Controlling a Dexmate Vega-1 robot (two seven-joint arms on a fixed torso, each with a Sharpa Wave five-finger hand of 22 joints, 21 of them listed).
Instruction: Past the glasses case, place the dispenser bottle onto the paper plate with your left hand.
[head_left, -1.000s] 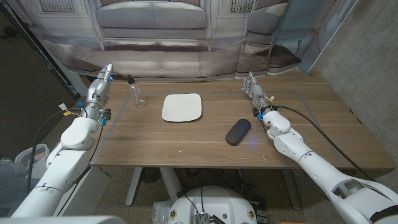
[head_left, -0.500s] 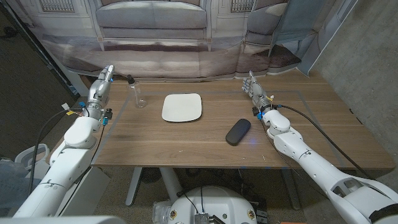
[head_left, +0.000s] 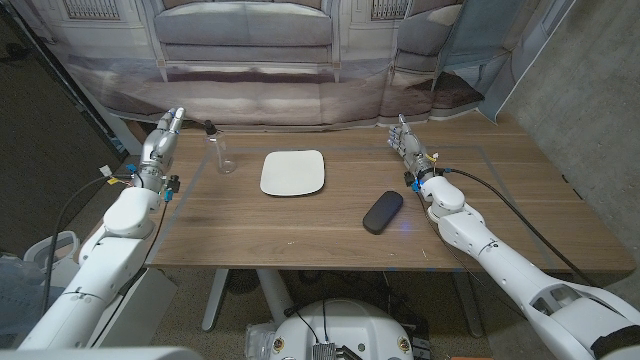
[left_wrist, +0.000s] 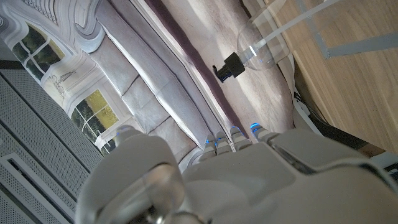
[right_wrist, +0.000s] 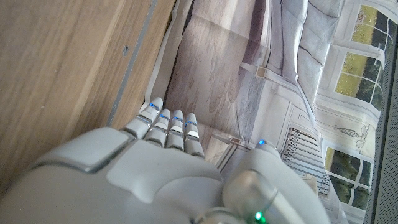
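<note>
A clear dispenser bottle (head_left: 223, 150) with a black pump top stands upright at the table's far left; the left wrist view also shows the bottle (left_wrist: 258, 50). My left hand (head_left: 158, 146) stands just left of it, fingers straight and apart, holding nothing. A white square paper plate (head_left: 293, 172) lies right of the bottle. A dark glasses case (head_left: 382, 211) lies nearer the front, right of the plate. My right hand (head_left: 410, 147) stands at the far right side, fingers extended, empty.
The wooden table (head_left: 500, 200) has bare room on its right half and along the front edge. A backdrop printed with a sofa (head_left: 245, 40) hangs behind the far edge. A concrete wall (head_left: 590, 90) stands at the right.
My left hand has shifted very slightly; everything else stands as before.
</note>
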